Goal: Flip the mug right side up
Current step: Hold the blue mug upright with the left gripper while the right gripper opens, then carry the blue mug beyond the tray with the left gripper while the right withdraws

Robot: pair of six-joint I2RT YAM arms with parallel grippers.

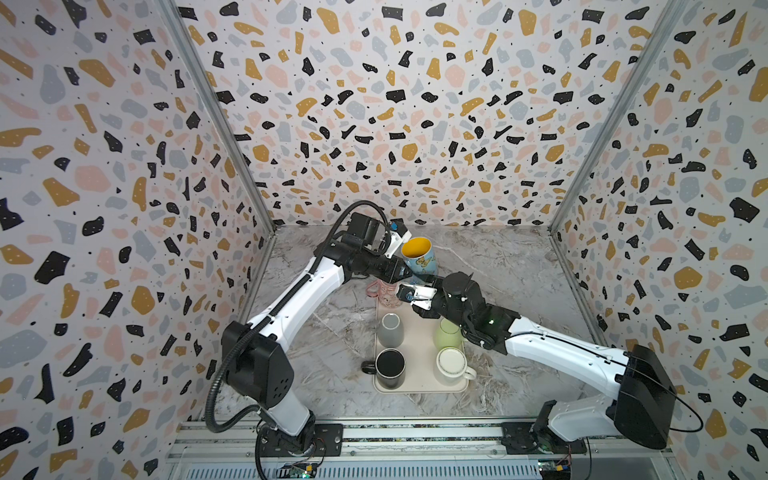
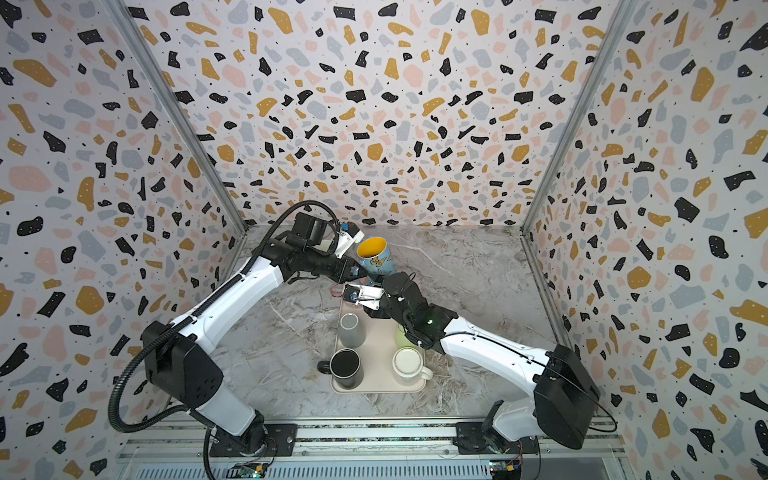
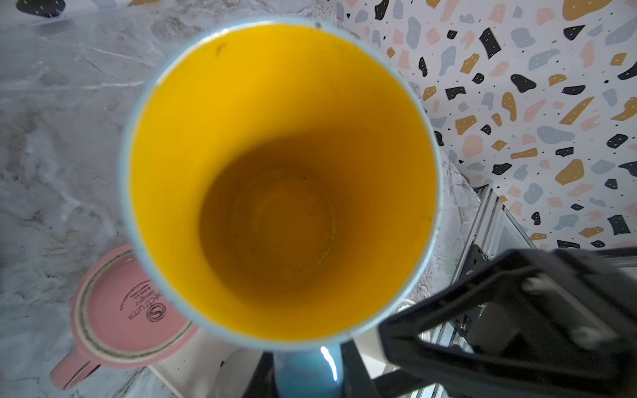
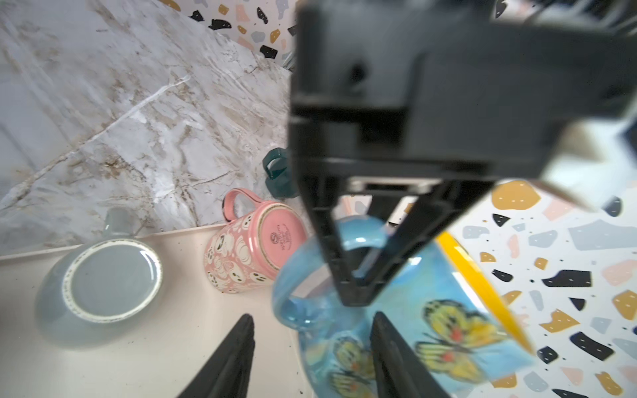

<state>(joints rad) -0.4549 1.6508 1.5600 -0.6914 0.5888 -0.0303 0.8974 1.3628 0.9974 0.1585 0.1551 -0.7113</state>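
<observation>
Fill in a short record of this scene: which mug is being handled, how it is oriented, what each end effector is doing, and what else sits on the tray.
Mug handled: blue butterfly mug, yellow inside
Orientation: mouth up, tilted
Left end effector: shut on the mug's handle
Right end effector: open, by the mug's lower body
Tray: holds grey mug, base up; black mug; cream mug; light green mug
Pink mug: base showing

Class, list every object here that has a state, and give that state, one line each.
Blue butterfly mug with yellow inside: mouth up, tilted, raised, held by its handle.
Left hand: shut on the blue mug's handle.
Right hand: open, holding nothing.
Pink patterned mug: upside down.
Grey glazed mug: upside down on the beige tray.
</observation>
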